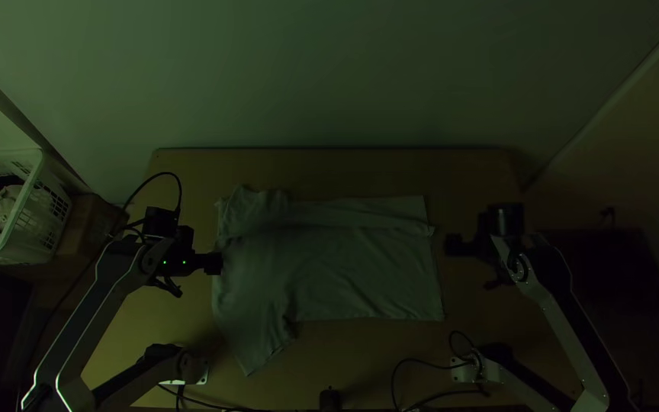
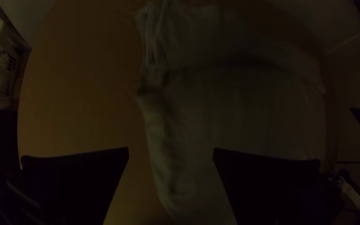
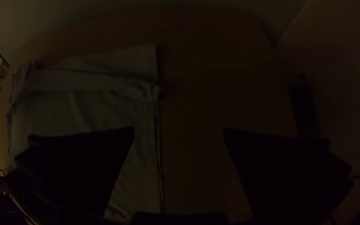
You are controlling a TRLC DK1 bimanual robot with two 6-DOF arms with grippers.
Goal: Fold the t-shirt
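Seemingly mid-fold, the shirt (image 1: 345, 267) needed its lower-left sleeve (image 1: 257, 343) turned inward; left claw (image 2: 171, 148) and right claw (image 3: 179, 128) gaped empty

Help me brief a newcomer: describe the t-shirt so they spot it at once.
Find the light wooden table, then look across its middle. The pale t-shirt lies there, a loosely folded band along its far side and one sleeve pointing toward the near edge. It is soft cloth, unlike the black left claw and right claw at its two ends.

No readable text or numbers anywhere.
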